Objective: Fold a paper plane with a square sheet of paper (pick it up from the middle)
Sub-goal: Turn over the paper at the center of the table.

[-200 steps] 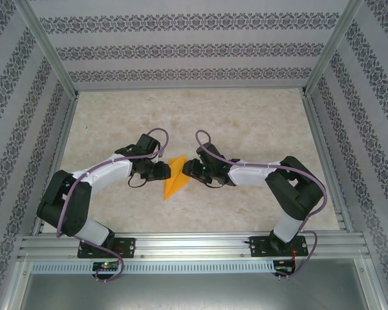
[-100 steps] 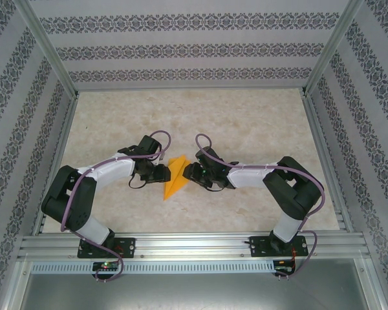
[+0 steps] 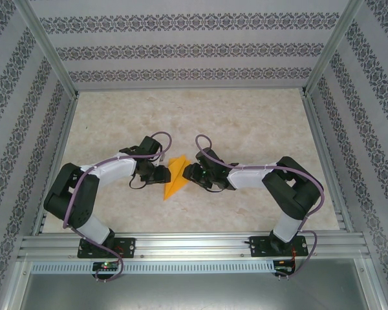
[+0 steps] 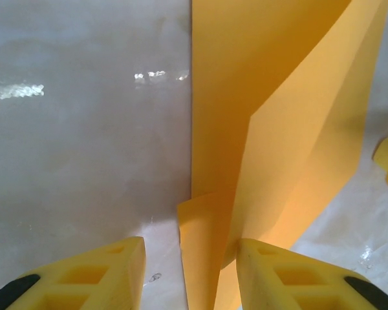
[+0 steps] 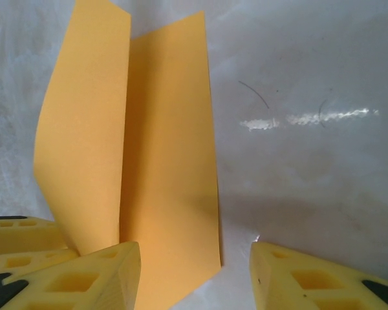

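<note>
Your paper plane lies half-folded just to the 6 o'clock side of the middle of the table. Its nose points toward 7 o'clock and one flap stands up.

The left gripper sits at the plane's 9 o'clock with its jaws spread. On the left wrist camera the raised flap runs up between the fingers and meets the right-hand one, unpinched.

The right gripper faces it from 3 o'clock, also spread. It straddles the paper's flat edge, and most of its gap is over the paper.

You have open tabletop toward 12 o'clock. The aluminium rail bounds 6 o'clock, and patterned walls close the other sides. The two grippers stand close together across the paper.
</note>
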`<state>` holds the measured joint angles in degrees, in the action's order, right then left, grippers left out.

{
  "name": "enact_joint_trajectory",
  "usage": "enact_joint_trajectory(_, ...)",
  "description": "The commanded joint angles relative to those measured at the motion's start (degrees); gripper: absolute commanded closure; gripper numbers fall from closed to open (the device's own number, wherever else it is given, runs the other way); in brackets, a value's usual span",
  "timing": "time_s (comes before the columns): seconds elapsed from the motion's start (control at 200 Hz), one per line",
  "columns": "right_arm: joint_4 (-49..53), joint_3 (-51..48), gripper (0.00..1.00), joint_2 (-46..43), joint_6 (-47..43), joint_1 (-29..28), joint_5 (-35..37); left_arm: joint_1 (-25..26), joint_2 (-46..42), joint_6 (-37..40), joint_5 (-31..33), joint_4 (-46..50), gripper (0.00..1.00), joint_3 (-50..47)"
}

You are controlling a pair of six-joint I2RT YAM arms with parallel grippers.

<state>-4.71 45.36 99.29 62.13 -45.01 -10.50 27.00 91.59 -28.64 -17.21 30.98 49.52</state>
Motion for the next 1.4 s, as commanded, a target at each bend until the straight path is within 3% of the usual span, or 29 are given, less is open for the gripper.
enact_joint_trajectory(0.0,-1.3,-0.2,0.51,1.0,1.0,-0.4,1.0,-0.5,1.2,1.5,-0.4,-0.4,0.57,-0.4)
enact_joint_trajectory(0.614,-5.6,0.3,0.59,2.3,2.5,-1.3,-1.0,-0.4,4.6,1.2,-3.9,-2.9,0.62,-0.7)
enact_joint_trajectory(1.024,0.1,1.2,0.56,-1.0,1.5,-1.3,2.1,-0.2,6.1,1.2,-5.5,-3.7,0.61,-0.6)
enact_joint_trajectory(1.394,-9.8,-2.1,0.6,1.7,4.6,-0.9,-0.5,0.2,7.1,1.0,-9.2,-4.7,0.61,0.0)
